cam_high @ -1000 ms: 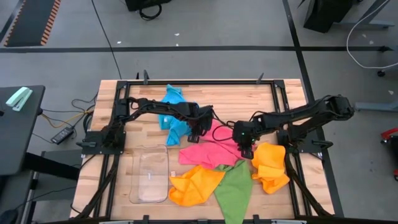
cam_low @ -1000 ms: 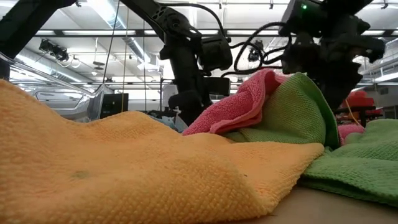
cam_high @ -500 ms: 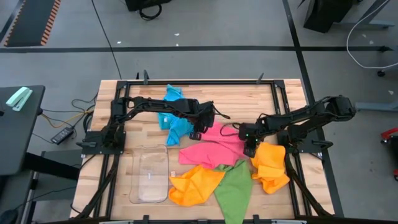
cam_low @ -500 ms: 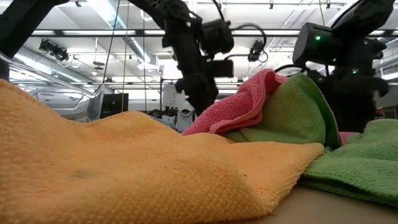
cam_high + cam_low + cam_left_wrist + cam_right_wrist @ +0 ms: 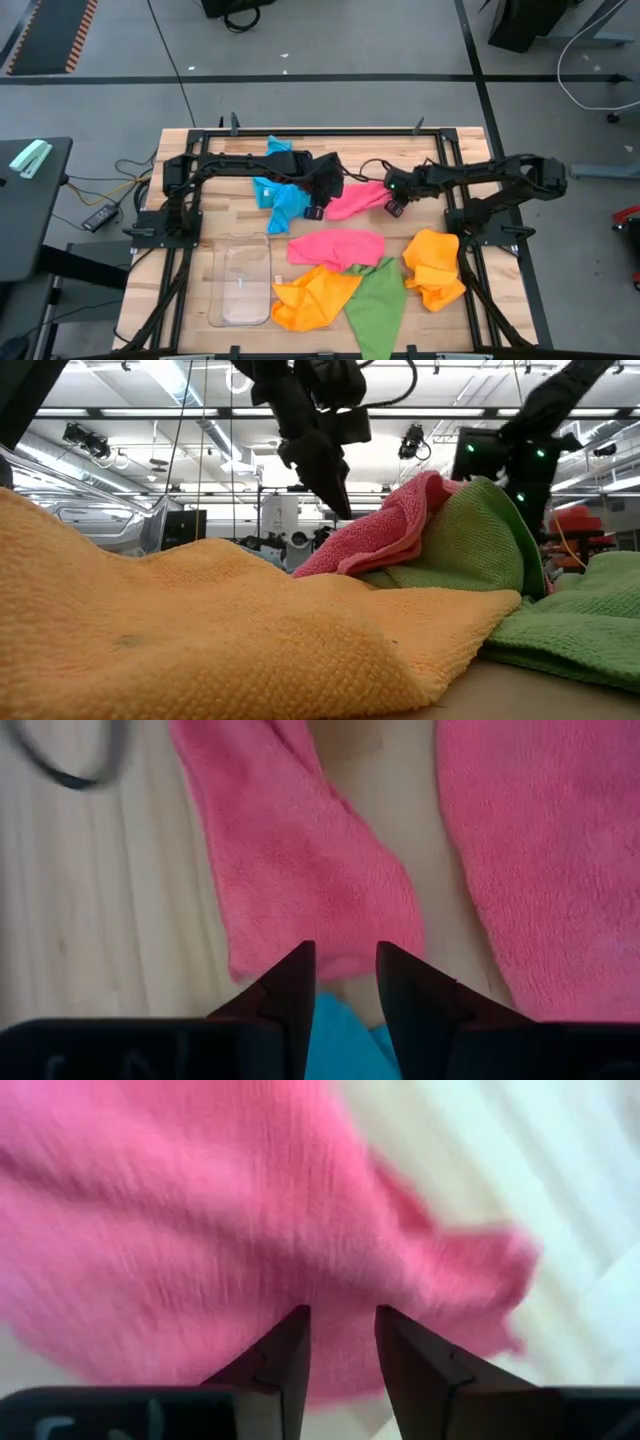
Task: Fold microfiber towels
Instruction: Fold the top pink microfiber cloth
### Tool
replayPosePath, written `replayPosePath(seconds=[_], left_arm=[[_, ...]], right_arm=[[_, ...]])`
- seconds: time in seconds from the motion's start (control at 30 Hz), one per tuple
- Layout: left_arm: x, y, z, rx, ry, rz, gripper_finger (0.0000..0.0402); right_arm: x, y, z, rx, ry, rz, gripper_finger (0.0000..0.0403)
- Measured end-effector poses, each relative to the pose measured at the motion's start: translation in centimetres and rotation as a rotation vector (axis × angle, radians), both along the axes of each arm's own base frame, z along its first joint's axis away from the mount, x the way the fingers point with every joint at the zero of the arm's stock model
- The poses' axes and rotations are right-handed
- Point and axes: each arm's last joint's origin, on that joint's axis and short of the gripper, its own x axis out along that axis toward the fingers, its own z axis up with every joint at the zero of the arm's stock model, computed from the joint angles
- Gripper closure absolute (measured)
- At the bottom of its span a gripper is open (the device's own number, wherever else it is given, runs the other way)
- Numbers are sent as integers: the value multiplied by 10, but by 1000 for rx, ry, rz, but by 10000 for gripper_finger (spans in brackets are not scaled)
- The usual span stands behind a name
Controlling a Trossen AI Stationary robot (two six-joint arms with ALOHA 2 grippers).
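Several soft, nubby towels lie across the worktop [image 5: 225, 215], a pale wood-plank top in a black frame. In the high view, a small pink towel [image 5: 357, 198] is stretched near the centre between the two grippers, rumpled and narrow. Just at its 6 o'clock lies a second pink towel [image 5: 335, 246], flatter and wider. A blue towel [image 5: 281, 190] is bunched at 9 o'clock of the small pink one, running up toward the far edge. An orange towel [image 5: 308, 297] lies crumpled toward 7 o'clock, touching a green towel [image 5: 378, 303] that hangs over the near edge, and another orange towel [image 5: 436, 265] sits folded over at 4 o'clock.

The left gripper [image 5: 315, 208] is at the small pink towel's 9 o'clock end, beside the blue cloth; in its wrist view the fingers stand narrowly apart over that pink end, and I cannot tell whether they pinch it. The right gripper [image 5: 395, 205] is at the 3 o'clock end, fingers narrowly apart against pink cloth, grip unclear.

The floor around is grey concrete with cables; the low view shows a bright hall with ceiling lights.

A clear tray [image 5: 241, 281] sits at 8 o'clock, with nothing visible in it.
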Motion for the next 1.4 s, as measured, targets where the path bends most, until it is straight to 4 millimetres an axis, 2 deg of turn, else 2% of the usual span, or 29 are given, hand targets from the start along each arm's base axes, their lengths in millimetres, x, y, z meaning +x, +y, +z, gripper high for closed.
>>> replayPosePath(seconds=[0.2, 0.37, 0.53, 0.63, 0.83, 1.13, 1.3, 1.4], left_arm=[[-5, -1, -10, -10, 57, 0, 284], [-1, 0, -16, -15, 44, 12, 286], [8, 2, -39, -14, 18, 17, 291], [11, 5, -49, -7, -22, 22, 289], [21, 15, -55, -5, -95, 57, 296], [26, 28, -104, -41, -11, 82, 316], [26, 38, -109, 7, -5, 113, 328], [23, 50, -107, 43, -2, 134, 335]], right_arm=[[15, 3, 29, 47, 20, 193, 279], [29, 17, 33, 110, -85, 397, 279], [31, 35, 29, 144, -97, 488, 279], [31, 43, 27, 162, -85, 490, 279], [28, 55, 29, 185, -73, 497, 279], [15, 65, 42, 179, -72, 460, 279], [12, 64, 46, 139, -81, 440, 279], [11, 63, 38, 94, -51, 444, 279]])
